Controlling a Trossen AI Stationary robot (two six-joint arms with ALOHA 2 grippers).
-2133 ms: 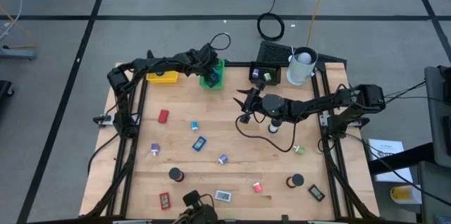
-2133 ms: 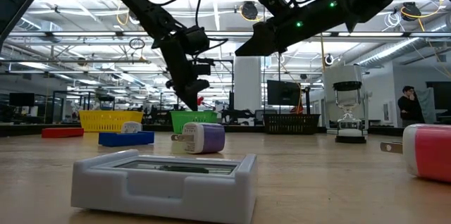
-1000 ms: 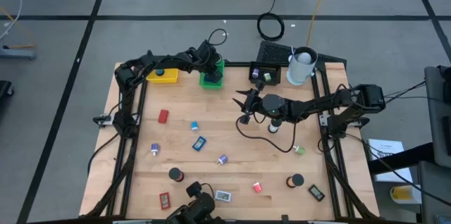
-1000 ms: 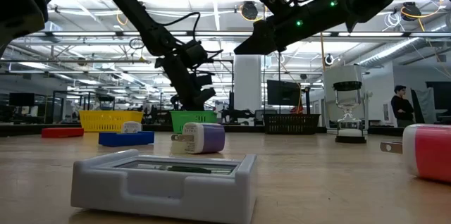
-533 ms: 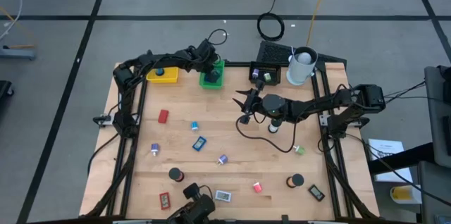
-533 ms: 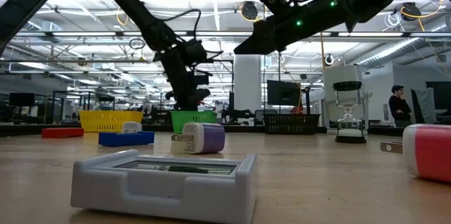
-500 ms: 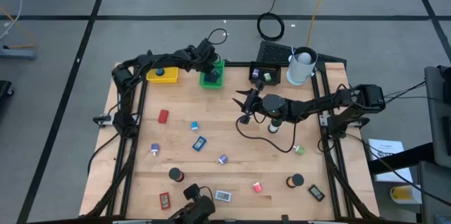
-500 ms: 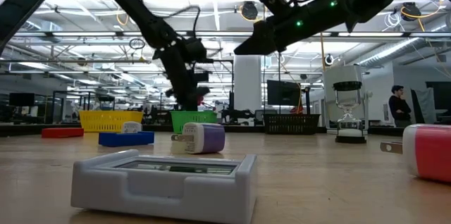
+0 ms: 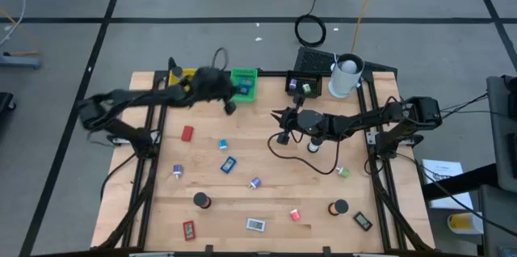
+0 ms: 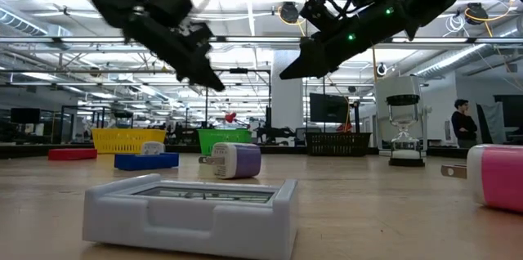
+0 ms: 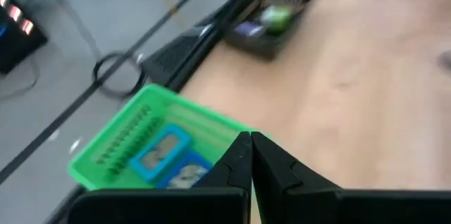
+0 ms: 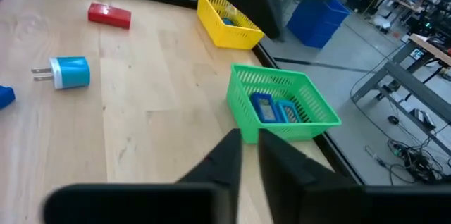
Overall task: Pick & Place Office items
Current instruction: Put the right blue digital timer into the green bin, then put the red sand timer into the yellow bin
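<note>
My left gripper (image 9: 230, 106) is shut and empty, in the air just on the near side of the green tray (image 9: 244, 83). In the left wrist view its fingertips (image 11: 250, 146) are closed beside that tray (image 11: 134, 146), which holds two blue flat pieces (image 11: 161, 155). My right gripper (image 9: 280, 116) is almost shut, still closing, and empty above the table's middle. It also shows in its own wrist view (image 12: 248, 155). Office items lie loose on the wood: a red piece (image 9: 187, 133), a blue plug (image 9: 223, 145), a blue flat piece (image 9: 229, 164) and a black roll (image 9: 200, 200).
A yellow tray (image 9: 190, 75), a black tray (image 9: 303, 86) and a white cup (image 9: 346, 75) stand along the far edge. More small items lie near the front edge, among them a white case (image 10: 192, 211) and a pink plug (image 10: 498, 177). A person (image 10: 471, 121) stands far behind the table.
My left gripper has drawn back from over the green tray toward the near and left side and has risen. Its arm has swung out toward the table's left edge. My right gripper has dipped slightly.
</note>
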